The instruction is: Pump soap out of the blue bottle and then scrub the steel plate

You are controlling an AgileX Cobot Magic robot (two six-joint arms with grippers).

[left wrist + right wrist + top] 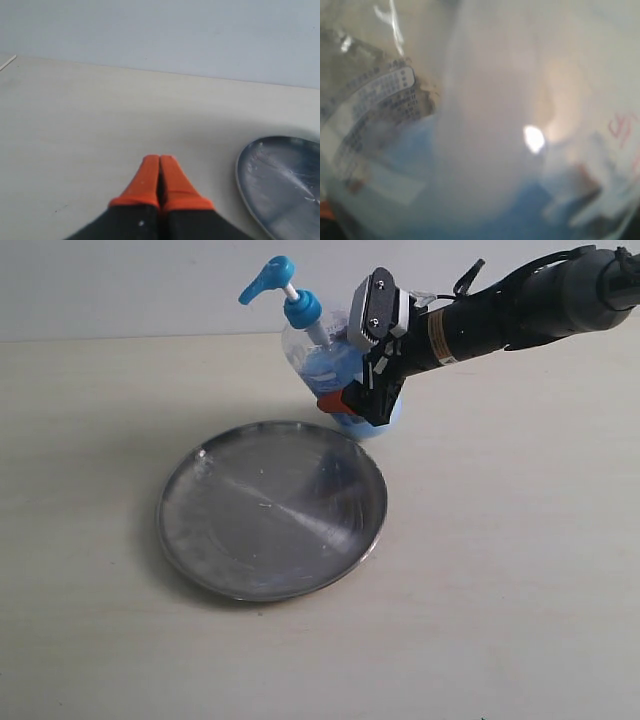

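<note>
At roughly one o'clock off the steel plate [272,535], seen from the outside camera, the blue bottle [318,362] leans over toward ten o'clock, its pump head [270,282] and spout tipped out on the plate's side. A bottle could not stand at that slant by itself, so I judge it is carried by the right pincer [362,405], whose jaws stand wide on either side of the body, grasping it low down. The wrist camera on that arm is so near that the clear wall, the blue liquid and the printed label [375,100] fill its whole picture. Leaning the bottle that way likely brings the spout nearer the plate, so that soap drops into the dish rather than onto the desk [500,580]. Only streaks and glints show on the plate; whether any soap lies there I cannot tell. With one arm steadying the bottle, pressing the pump would seem to fall to the other. The left pincer [160,172] is clenched on nothing, orange tips pressed together, well above the desk with the plate's edge near.
</note>
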